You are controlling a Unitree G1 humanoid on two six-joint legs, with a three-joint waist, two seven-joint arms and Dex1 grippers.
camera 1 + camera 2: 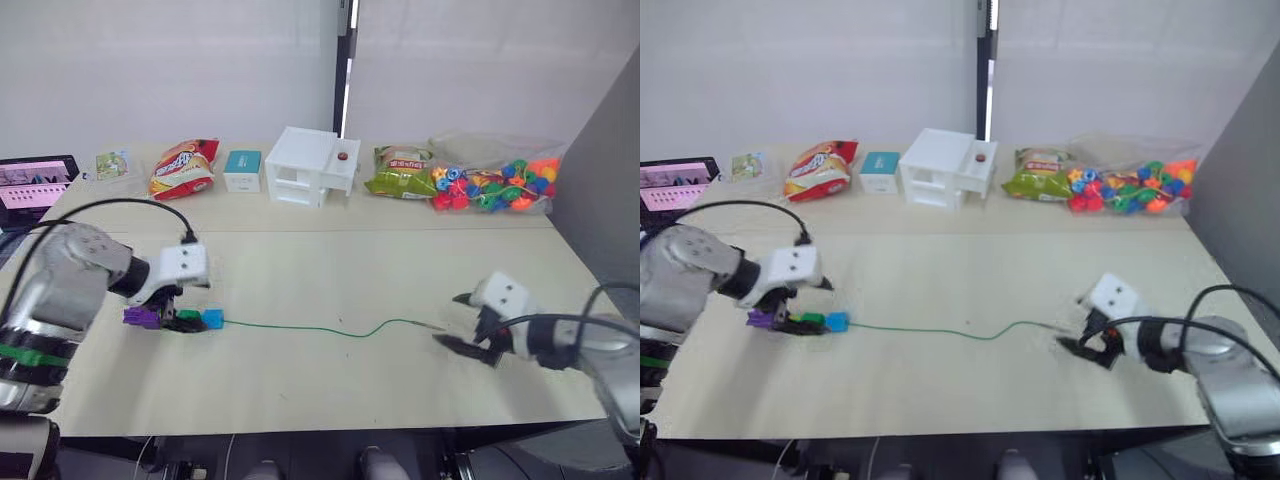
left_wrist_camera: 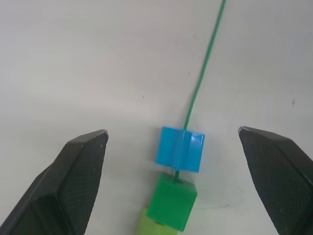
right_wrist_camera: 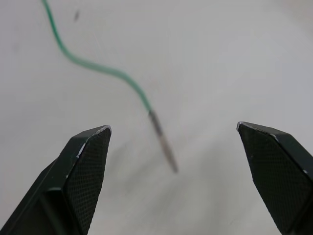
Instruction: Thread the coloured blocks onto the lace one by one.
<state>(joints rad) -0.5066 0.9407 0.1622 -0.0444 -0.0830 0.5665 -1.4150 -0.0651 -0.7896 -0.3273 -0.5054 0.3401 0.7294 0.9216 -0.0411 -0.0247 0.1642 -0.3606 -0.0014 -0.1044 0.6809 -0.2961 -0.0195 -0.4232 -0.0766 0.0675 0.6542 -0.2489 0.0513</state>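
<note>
Up close, my left wrist camera shows what the head views blur together: the blue block (image 2: 179,149) and the dark green block (image 2: 171,203) sit threaded on the lace (image 2: 201,73), with a light green block (image 2: 151,226) touching just behind them. From the head, the same row reads as a short chain on the table (image 1: 330,300), a purple block (image 1: 141,317) at its far left end, the lace running rightward in a gentle wave.

My left gripper (image 1: 178,312) hangs directly over that chain, its fingers (image 2: 68,186) spread wide to either side of the blocks and touching none of them; it holds nothing.

My right wrist camera picks out the stiff dark tip (image 3: 164,144) of the lace lying on the table between my right fingers (image 3: 73,181), which the head views barely resolve. My right gripper (image 1: 465,320) is likewise spread wide, empty, poised close over the tip without contact that I can make out.
</note>
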